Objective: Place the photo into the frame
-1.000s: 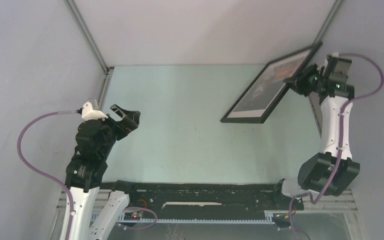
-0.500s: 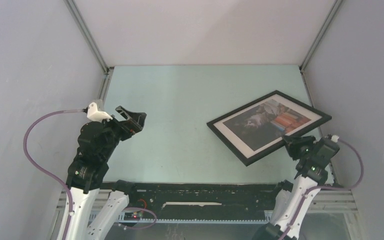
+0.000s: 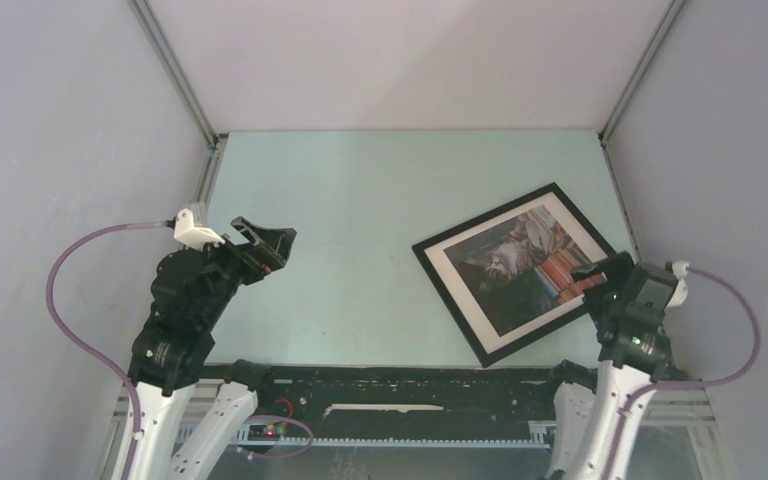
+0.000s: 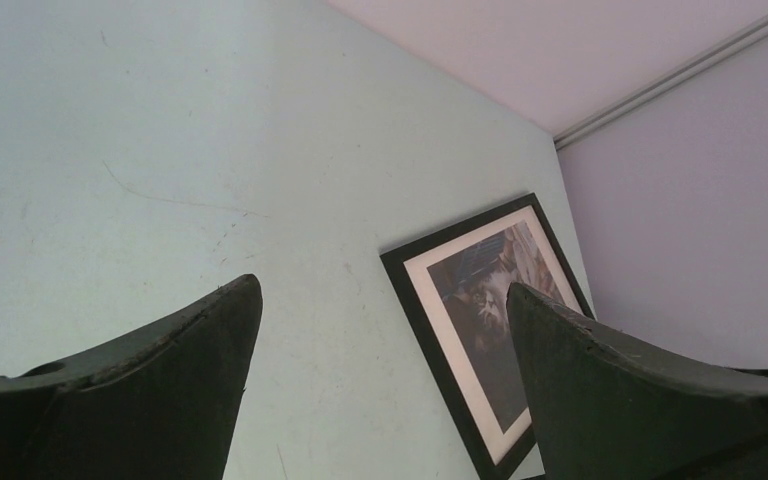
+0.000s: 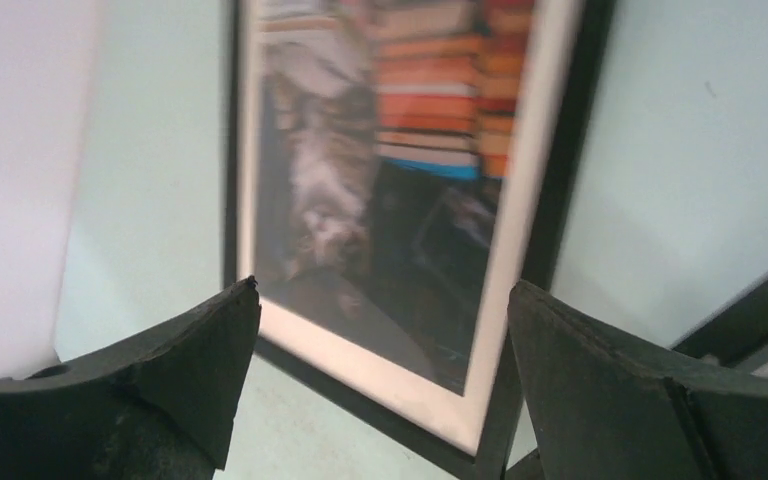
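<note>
Photo (image 3: 520, 262) in frame (image 3: 486, 216), flat on table (image 3: 360, 200), right fingers (image 5: 160, 400) apart

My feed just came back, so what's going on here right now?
The frame lies flat on the right side of the table, with the photo showing inside it. The right gripper hangs open over the frame's right end and grips nothing. The left gripper is open and empty above the left side of the table, well away from the frame.
</note>
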Available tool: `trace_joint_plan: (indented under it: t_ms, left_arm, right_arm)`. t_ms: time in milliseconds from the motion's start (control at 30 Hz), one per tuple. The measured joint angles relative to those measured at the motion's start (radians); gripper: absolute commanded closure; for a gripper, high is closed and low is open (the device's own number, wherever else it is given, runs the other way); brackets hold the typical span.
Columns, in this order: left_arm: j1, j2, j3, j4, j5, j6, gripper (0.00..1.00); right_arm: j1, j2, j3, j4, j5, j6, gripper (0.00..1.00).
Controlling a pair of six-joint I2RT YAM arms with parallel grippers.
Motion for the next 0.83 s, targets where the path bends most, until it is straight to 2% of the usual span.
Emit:
trace_joint_plan:
  t_ms: [100,167,267,433,600,833]
  left_arm:
    - [0.000,0.003,0.003,-0.001,0.000,0.011,0.00]
    - [0.000,0.011,0.021,-0.010,0.004,0.030,0.00]
    - [0.000,0.047,0.132,-0.053,0.014,0.076,0.00]
    - [0.000,0.076,0.401,-0.055,0.001,0.139,0.00]
    - [0.000,0.060,0.555,-0.047,-0.035,0.171,0.00]
    - [0.000,0.055,0.630,-0.048,-0.080,0.207,0.00]
  right_arm:
    - [0.202,0.046,0.222,-0.043,0.097,-0.054,0.00]
    - [0.354,0.110,0.440,-0.070,0.138,-0.111,0.00]
    - [0.505,0.175,0.708,-0.052,0.151,-0.213,0.00]
    - [0.573,0.167,0.957,-0.013,0.126,-0.323,0.01]
    - [0.573,0.139,1.054,0.082,0.033,-0.355,0.00]
    - [0.574,0.044,0.989,0.190,0.008,-0.380,0.00]
